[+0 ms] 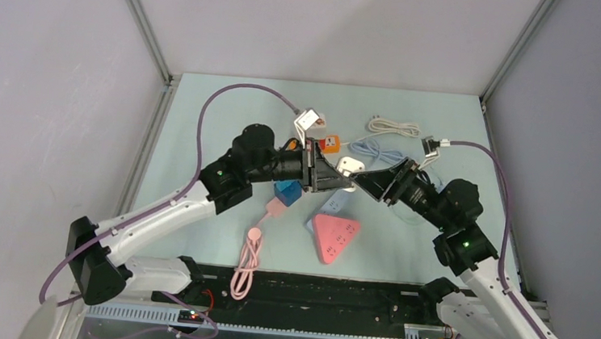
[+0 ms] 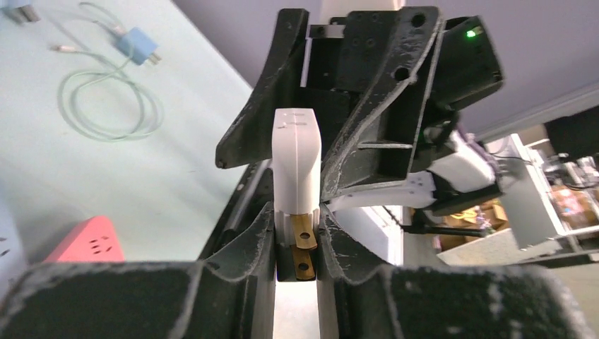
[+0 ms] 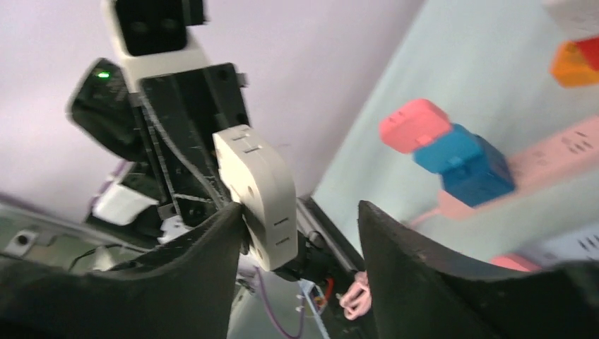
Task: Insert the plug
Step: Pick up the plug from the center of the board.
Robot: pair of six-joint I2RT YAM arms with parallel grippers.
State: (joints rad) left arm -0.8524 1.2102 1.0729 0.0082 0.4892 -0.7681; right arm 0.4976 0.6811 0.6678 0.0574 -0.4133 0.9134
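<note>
The white plug (image 1: 349,168) hangs in the air over the middle of the worktop (image 1: 387,261), between the two arms where they meet. The left claw (image 2: 297,233) is pressed together on the plug's brass pins (image 2: 304,233), with the white body sticking out past its fingertips. The right claw (image 3: 297,212) stands spread around that body: in the right wrist view one finger (image 3: 212,233) touches the plug's side, while the other finger (image 3: 395,240) is apart from it.

Below them on the worktop a blue adapter (image 1: 287,191) sits just left of centre, and a pink cable (image 1: 248,262) runs from beside it toward the near edge. A red triangular power strip (image 1: 335,237) lies nearer, right of the cable. Farther back are an orange adapter (image 1: 330,144) and a coiled white cable (image 1: 392,126).
</note>
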